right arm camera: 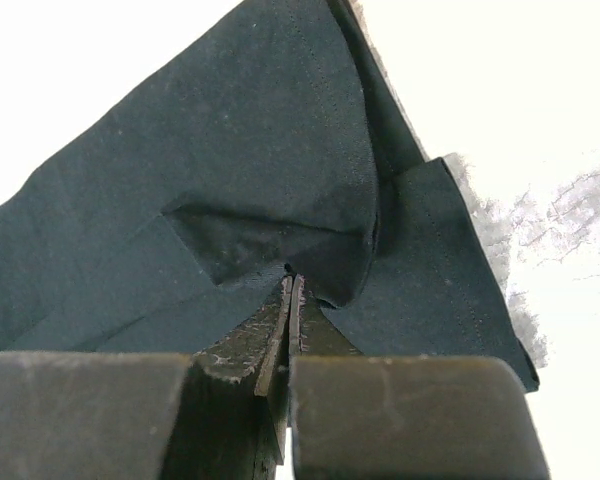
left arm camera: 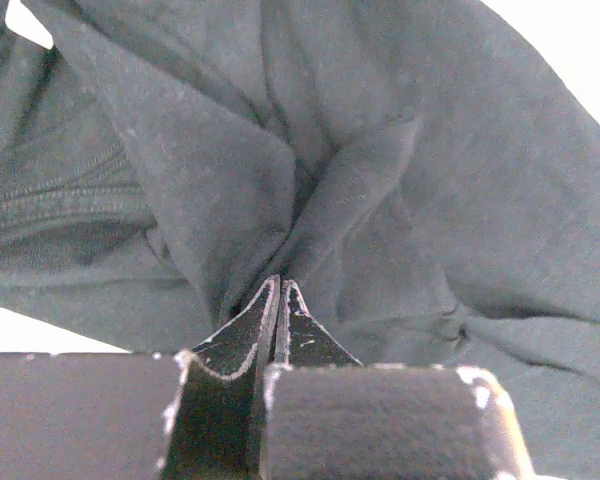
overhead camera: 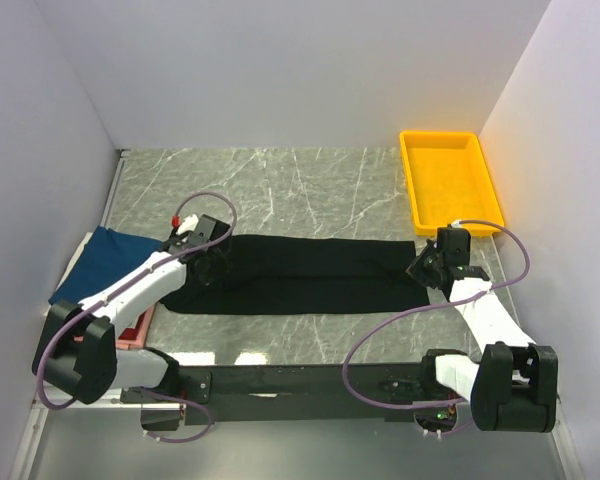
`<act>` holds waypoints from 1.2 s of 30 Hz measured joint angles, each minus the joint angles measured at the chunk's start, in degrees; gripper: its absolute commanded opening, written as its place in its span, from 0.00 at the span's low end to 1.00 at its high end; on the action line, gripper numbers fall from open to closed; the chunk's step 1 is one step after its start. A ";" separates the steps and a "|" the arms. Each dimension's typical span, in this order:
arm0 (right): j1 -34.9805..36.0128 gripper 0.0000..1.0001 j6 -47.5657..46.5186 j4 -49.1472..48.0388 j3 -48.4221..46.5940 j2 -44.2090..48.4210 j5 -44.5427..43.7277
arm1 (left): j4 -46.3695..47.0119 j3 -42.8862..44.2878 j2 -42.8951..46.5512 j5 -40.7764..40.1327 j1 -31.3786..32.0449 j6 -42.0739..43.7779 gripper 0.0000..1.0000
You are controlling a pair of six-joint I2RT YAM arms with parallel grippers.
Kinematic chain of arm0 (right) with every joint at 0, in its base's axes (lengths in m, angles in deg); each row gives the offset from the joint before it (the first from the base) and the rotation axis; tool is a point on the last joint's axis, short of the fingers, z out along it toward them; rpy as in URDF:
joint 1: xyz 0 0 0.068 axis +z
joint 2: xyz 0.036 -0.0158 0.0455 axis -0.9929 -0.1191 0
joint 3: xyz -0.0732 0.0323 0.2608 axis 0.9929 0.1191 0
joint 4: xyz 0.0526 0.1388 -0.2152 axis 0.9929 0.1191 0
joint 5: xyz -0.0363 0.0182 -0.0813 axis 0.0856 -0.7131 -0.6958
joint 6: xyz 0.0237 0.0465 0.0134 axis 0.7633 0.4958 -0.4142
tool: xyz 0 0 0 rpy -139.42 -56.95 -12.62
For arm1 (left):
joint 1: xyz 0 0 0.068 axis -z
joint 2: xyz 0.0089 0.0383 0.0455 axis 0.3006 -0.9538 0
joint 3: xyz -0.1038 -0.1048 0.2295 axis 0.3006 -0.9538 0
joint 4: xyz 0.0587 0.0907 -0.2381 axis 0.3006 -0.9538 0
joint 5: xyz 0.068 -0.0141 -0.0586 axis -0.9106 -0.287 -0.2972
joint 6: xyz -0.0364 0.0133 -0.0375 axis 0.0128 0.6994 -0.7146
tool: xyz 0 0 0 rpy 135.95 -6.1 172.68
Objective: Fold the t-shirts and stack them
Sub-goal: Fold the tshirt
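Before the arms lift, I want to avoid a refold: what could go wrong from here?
The left end effector and right end effector each pinch only a small tuck of the black t-shirt; it may slip out.
The left pinch gathers bunched folds, so creases may carry over.
Dragging leftward could disturb the navy-blue t-shirt.

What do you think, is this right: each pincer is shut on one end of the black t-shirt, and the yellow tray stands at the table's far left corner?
Only the side is wrong: the top external view shows the yellow tray at the table's far right corner. The left pincer and right pincer are indeed shut on the black t-shirt's ends.
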 measured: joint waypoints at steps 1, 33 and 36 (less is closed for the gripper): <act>0.00 0.00 -0.02 0.00 0.00 0.00 0.07 | -0.07 -0.31 0.15 0.02 0.33 0.00 0.01; -0.02 0.00 0.04 -1.31 0.48 -0.52 0.35 | -6.95 -6.99 25.20 -3.63 8.48 -9.55 0.55; 0.00 0.00 0.07 -1.33 0.48 -0.68 0.37 | -9.57 -3.21 20.57 -7.28 8.33 -10.45 0.60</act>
